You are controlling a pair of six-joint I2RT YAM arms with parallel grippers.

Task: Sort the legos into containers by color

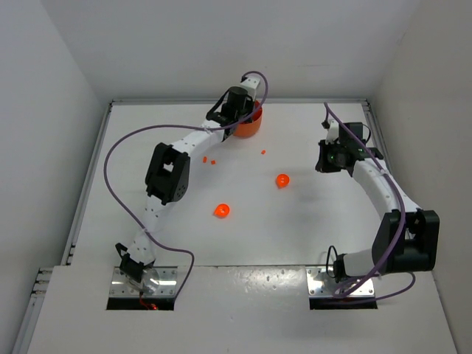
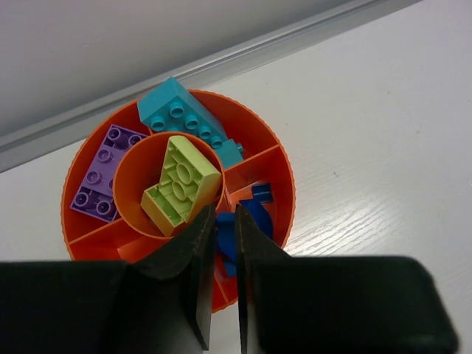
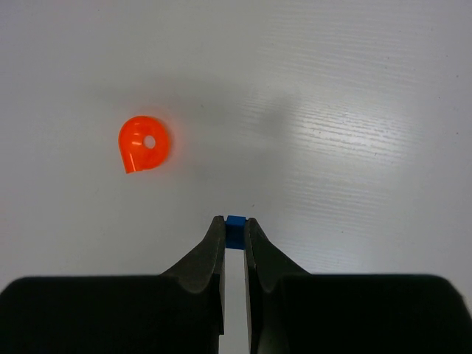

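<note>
The round orange dish (image 2: 285, 174) sits at the far edge of the table (image 1: 252, 127). Its compartments hold a cyan brick (image 2: 186, 118), a purple brick (image 2: 103, 174), a lime green piece (image 2: 181, 189) in the centre cup and blue pieces (image 2: 259, 215). My left gripper (image 2: 225, 221) hangs over the blue compartment, jaws almost together with a blue piece (image 2: 226, 237) between them. My right gripper (image 3: 234, 230) is shut on a tiny blue square (image 3: 234, 224) above bare table, at the right in the top view (image 1: 323, 162).
Two rounded orange pieces lie mid-table (image 1: 282, 180) (image 1: 222, 211); one shows in the right wrist view (image 3: 144, 142). Tiny orange bits (image 1: 209, 159) (image 1: 262, 153) lie near the dish. White walls close off the far, left and right table edges.
</note>
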